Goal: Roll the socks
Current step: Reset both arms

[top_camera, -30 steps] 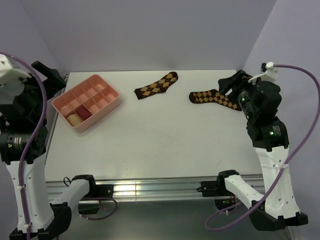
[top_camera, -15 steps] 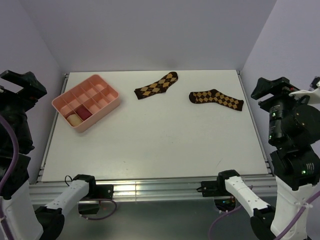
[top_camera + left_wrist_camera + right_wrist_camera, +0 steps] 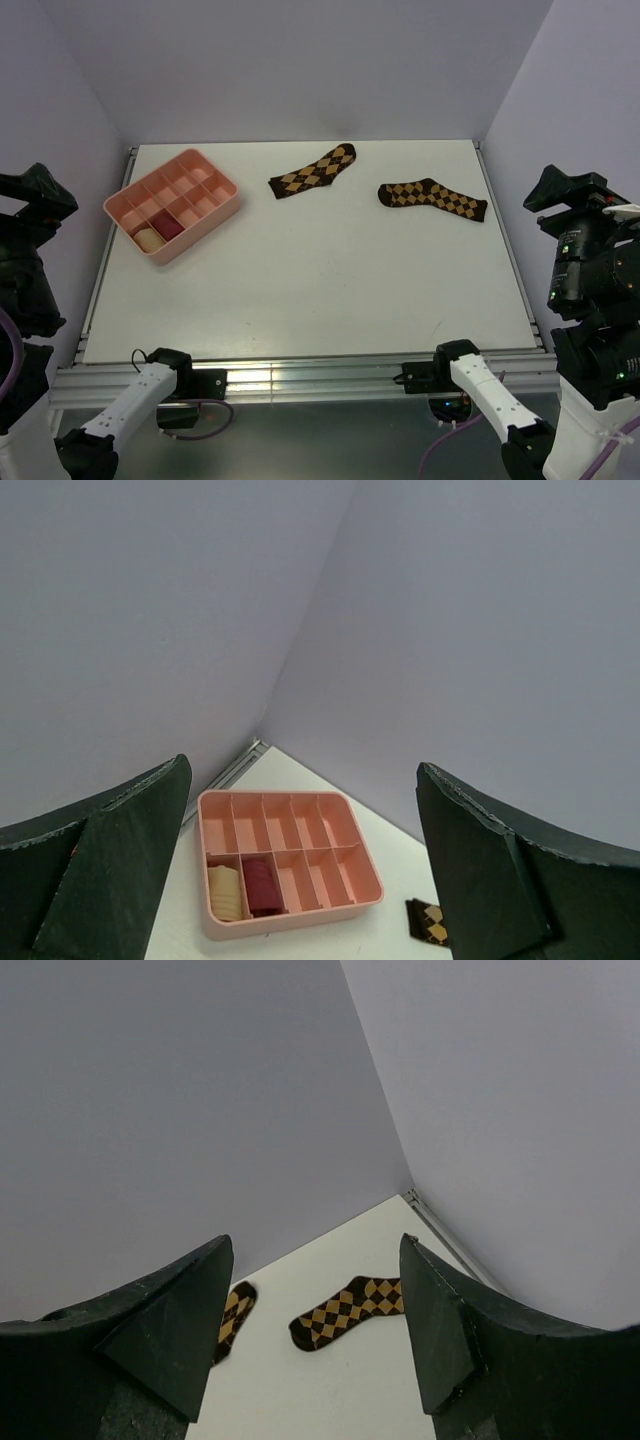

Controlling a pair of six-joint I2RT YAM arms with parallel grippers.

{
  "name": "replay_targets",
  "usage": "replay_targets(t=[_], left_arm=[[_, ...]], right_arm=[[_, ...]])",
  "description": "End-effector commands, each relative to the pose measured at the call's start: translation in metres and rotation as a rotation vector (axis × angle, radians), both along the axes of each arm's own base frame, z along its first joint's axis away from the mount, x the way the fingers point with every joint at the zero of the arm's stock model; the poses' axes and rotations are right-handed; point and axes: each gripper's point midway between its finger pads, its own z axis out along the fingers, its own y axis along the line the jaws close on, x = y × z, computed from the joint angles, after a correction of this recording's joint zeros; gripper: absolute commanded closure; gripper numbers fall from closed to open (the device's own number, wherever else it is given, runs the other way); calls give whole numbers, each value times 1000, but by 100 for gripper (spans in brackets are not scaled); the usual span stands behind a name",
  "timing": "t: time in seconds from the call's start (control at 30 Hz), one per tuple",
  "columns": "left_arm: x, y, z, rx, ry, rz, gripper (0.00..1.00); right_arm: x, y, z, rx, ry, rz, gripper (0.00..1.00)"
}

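Note:
The socks sit as two rolls in the pink tray (image 3: 196, 234): a tan roll (image 3: 148, 239) and a crimson roll (image 3: 170, 227), in neighbouring front compartments. The left wrist view shows the same tan roll (image 3: 225, 892) and crimson roll (image 3: 262, 885). My left gripper (image 3: 38, 190) hangs off the table's left side, open and holding nothing (image 3: 303, 770). On the opposite side, off the right edge, my right gripper (image 3: 566, 188) is also open and holds nothing (image 3: 315, 1242).
Two dark brown argyle socks lie flat at the back of the table, one in the middle (image 3: 313, 171) and one to the right (image 3: 432, 197). The right wrist view sees both (image 3: 350, 1310) (image 3: 235, 1315). The tray's other compartments (image 3: 300, 825) hold nothing.
Both arms have pulled back off the table to their sides. The right gripper has left the spot over the right argyle sock, which lies as before.

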Motion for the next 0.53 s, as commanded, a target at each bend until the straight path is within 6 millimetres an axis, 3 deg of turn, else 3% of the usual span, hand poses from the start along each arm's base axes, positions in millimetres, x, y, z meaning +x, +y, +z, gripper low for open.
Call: replay_targets(t=[0.0,0.5], left_arm=[[-12,4,17,4,-91,6,0],[3,1,5,10,-61,8,1]], right_arm=[[5,1,11,-7,-27,-1,26],[15,10,9,1,-21,43,26]])
